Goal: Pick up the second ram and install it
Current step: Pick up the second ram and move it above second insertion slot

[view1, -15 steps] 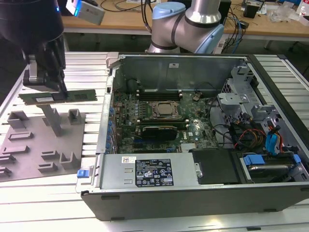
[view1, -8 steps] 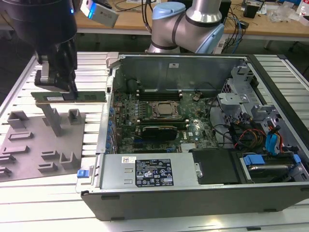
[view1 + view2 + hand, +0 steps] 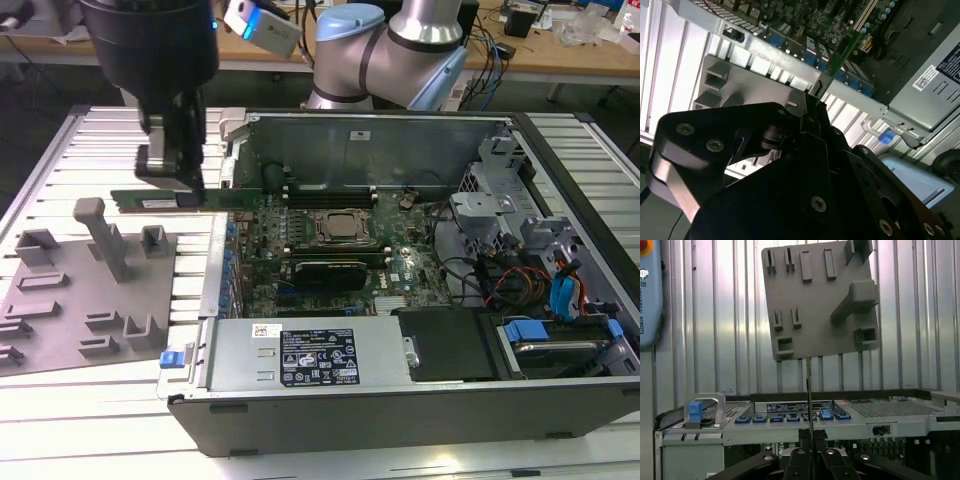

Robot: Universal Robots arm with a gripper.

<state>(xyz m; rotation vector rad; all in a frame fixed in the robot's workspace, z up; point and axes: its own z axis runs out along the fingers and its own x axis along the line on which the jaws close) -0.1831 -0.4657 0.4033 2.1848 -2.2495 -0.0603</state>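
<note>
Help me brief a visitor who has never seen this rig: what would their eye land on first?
First, the black gripper, shut on the second ram, a thin green stick held level at the open computer case, by its edge on the exterior view's left. Next come the square CPU socket in the middle of the motherboard and the grey holder tray further left.

The exterior view looks down steeply from a raised spot a fair way off. It takes in the open computer case (image 3: 400, 420), the gray holder plate (image 3: 50, 320) at eight o'clock and the gripper (image 3: 188, 188) at ten o'clock. Both wrist views sit close behind the gripper, sighting along the clamped second ram (image 3: 135, 200). The first faces across the case toward the plate, the second across the plate toward the case.
</note>
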